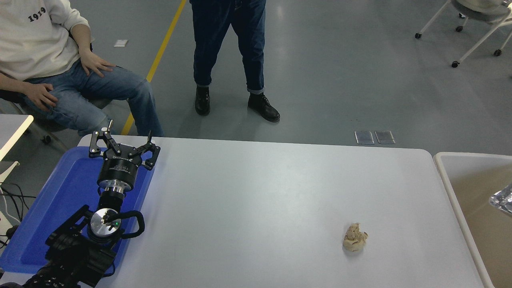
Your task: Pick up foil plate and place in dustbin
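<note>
1. Head view: left gripper (123, 145) parked at lower left, over a blue tray (48, 212) on the white tabletop (260, 200). Its fingers (96, 141) are spread apart, grasping nothing.
2. Right arm and its gripper not in view.
3. Foil plate (502, 199): only a shiny silver corner shows at the right edge, within the dustbin's outline. Cannot tell whether anything holds it.
4. Dustbin (448, 180): off-white rim, tan inside, just beside the tabletop's right end.
5. Small beige wadded lump (355, 237) lies on the tabletop, near the dustbin.
6. Far side: 1 seated person (60, 68) at upper left, 1 standing person (228, 52) at top centre.
</note>
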Controlling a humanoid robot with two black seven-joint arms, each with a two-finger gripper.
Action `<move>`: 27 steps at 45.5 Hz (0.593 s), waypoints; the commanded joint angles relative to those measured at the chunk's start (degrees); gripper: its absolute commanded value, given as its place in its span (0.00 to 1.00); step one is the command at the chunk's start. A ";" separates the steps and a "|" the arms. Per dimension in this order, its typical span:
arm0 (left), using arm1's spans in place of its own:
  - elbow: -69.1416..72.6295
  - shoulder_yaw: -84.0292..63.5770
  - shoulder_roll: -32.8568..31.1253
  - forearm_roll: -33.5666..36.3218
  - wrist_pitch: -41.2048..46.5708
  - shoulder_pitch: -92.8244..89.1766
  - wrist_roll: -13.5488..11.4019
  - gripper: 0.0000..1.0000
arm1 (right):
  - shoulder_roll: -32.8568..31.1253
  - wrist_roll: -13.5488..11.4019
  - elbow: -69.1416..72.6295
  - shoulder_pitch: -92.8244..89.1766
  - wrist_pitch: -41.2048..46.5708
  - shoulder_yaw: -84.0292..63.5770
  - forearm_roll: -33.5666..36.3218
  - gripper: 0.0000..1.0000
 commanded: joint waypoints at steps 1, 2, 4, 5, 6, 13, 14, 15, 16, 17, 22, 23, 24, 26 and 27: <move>0.00 0.00 0.00 0.00 0.00 0.00 0.01 1.00 | 5.15 0.02 -6.30 -4.12 -4.22 1.16 2.81 0.00; 0.00 0.00 0.00 0.00 0.00 0.00 0.01 1.00 | 5.24 0.02 -6.30 -4.29 -4.57 1.16 3.07 0.00; 0.00 0.00 0.00 0.00 0.00 0.00 0.01 1.00 | 5.33 0.02 -6.30 -4.38 -4.92 1.16 3.51 0.00; 0.00 0.00 0.00 0.00 0.00 0.00 0.01 1.00 | 5.33 0.02 -6.30 -4.47 -5.01 1.16 3.69 0.00; 0.00 0.00 0.00 0.00 0.00 0.00 0.01 1.00 | 5.33 0.02 -6.30 -4.47 -5.10 1.16 3.69 0.00; 0.00 0.00 0.00 0.00 0.00 0.00 0.01 1.00 | 5.77 0.02 -6.21 -5.00 -5.10 1.16 3.69 0.00; 0.00 0.00 0.00 0.00 0.00 0.00 0.01 1.00 | 5.85 0.02 -6.21 -5.09 -5.01 1.08 3.69 0.00; 0.00 0.00 0.00 0.00 0.00 0.00 0.01 1.00 | 5.86 0.02 -6.12 -5.09 -5.01 1.07 3.69 0.00; 0.00 0.00 0.00 0.00 0.00 0.00 0.01 1.00 | 5.94 0.02 -6.12 -5.09 -5.01 1.07 3.69 0.00; 0.00 0.00 0.00 0.00 0.00 0.00 0.01 1.00 | 6.03 0.02 -6.12 -5.09 -5.01 1.07 3.69 0.00; 0.00 0.00 0.00 0.00 0.00 0.00 0.01 1.00 | 6.21 0.02 -6.12 -5.17 -5.10 1.07 3.69 0.00; 0.00 -0.09 0.00 0.00 0.00 0.00 0.01 1.00 | 6.12 0.02 -6.12 -5.35 -5.10 1.07 3.69 0.00; 0.00 -0.09 0.00 0.00 0.00 0.00 0.01 1.00 | 6.12 0.02 -6.21 -5.52 -5.19 0.90 3.69 0.07; 0.00 0.00 0.00 0.00 0.00 0.00 0.01 1.00 | 5.86 0.02 -6.30 -5.88 -5.27 0.72 3.60 0.34; 0.00 -0.09 0.00 0.00 0.00 0.00 0.01 1.00 | 5.86 0.02 -6.30 -5.88 -5.27 0.72 3.60 0.39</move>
